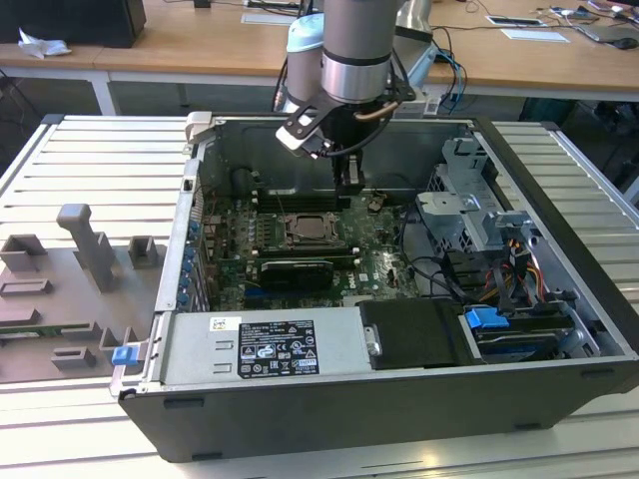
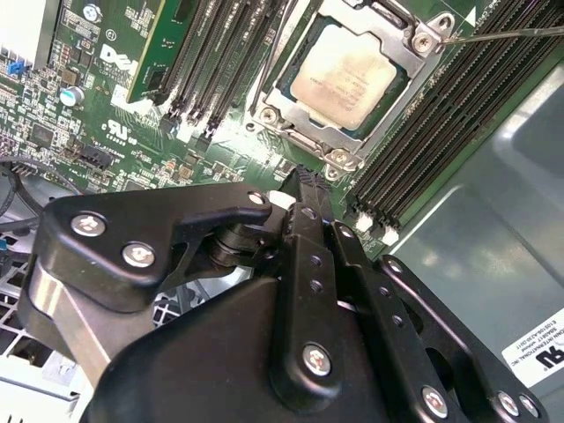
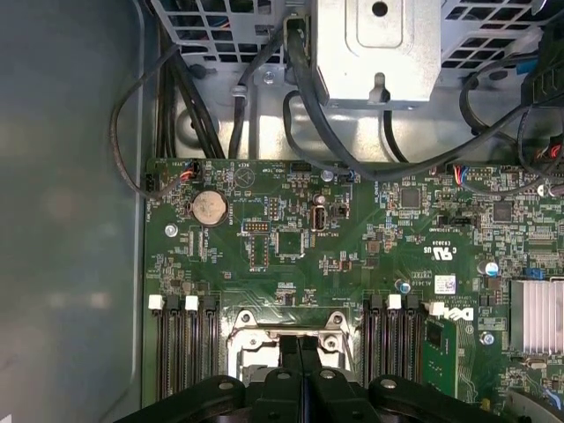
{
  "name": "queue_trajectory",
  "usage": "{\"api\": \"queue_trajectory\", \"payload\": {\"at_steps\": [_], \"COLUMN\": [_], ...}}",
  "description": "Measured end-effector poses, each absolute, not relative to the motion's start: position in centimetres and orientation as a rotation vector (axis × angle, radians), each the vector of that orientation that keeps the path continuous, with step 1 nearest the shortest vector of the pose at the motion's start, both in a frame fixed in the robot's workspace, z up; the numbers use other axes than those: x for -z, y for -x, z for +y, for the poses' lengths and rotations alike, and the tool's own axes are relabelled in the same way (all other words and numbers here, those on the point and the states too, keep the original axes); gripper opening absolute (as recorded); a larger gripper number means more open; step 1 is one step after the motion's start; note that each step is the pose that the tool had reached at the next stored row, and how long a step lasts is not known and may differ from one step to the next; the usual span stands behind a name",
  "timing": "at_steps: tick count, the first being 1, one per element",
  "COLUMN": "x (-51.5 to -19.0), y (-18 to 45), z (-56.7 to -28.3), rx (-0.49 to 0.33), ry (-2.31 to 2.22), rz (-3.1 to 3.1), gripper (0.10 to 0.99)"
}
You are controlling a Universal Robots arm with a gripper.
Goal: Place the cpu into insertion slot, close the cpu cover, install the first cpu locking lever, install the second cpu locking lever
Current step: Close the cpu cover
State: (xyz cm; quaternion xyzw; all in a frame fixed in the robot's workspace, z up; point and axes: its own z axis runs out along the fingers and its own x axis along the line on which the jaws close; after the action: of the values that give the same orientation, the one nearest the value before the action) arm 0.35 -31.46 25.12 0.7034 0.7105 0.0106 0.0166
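Note:
The cpu (image 2: 348, 75), a beige-silver square chip, lies flat in the insertion slot (image 1: 310, 232) on the green motherboard. The cpu cover (image 2: 392, 25), a silver frame, lies down around it, with the chip showing through its window. One thin metal lever rod (image 2: 507, 33) sticks out from a socket corner across the memory slots. Another rod (image 2: 278, 48) runs along the opposite side. My gripper (image 1: 347, 186) hangs over the board just behind the socket. Its black fingers (image 3: 300, 348) are shut together on nothing, and in both wrist views they (image 2: 304, 185) sit close to the socket's edge.
Black memory slots (image 2: 423, 132) flank the socket. A black expansion card (image 1: 290, 271) and the grey power supply (image 1: 260, 344) lie nearer the case front. The drive cage (image 1: 469, 200) and cables (image 3: 326, 115) crowd the exterior view's right. A grey fixture (image 1: 80, 269) sits outside the case.

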Motion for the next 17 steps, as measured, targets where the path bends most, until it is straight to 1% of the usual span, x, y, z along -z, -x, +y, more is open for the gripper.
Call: {"api": "queue_trajectory", "payload": {"at_steps": [13,17], "x": [-24.8,-24.1], "y": [0.1,1.2], "z": [-31.5,-31.5], "rx": [-0.033,-0.033], "ry": [-2.187,-2.187], "rz": [2.209,2.209], "gripper": [0.106,0.106]}}
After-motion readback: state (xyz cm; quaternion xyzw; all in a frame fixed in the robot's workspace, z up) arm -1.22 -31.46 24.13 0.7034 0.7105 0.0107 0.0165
